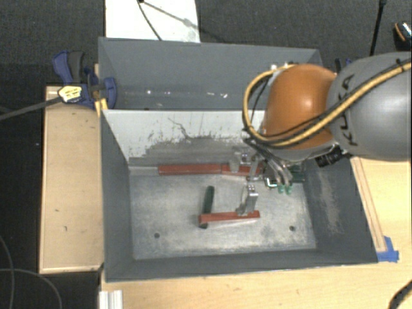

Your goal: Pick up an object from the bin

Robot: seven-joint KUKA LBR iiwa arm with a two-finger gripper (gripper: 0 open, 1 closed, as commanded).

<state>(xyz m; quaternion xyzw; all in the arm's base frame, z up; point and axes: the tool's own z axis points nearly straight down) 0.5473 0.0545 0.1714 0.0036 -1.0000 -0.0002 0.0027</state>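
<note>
My gripper [248, 203] hangs low over the bin's floor, right of the middle, one of its fingers a short red bar [226, 217] on a metal bracket. A dark, stubby thing lies on the floor by that finger's tip, passing under it. Nothing shows held in the gripper. Farther back, a long red bar [191, 168] lies along the foot of the back wall. The red piece at its right end, which carries a metal bracket, is my gripper's other finger.
The arm with its orange cover and cables reaches in from the right and hides the bin's back right part. A small green thing [285, 187] peeks out beneath it. The bin's sloped walls rise on all sides.
</note>
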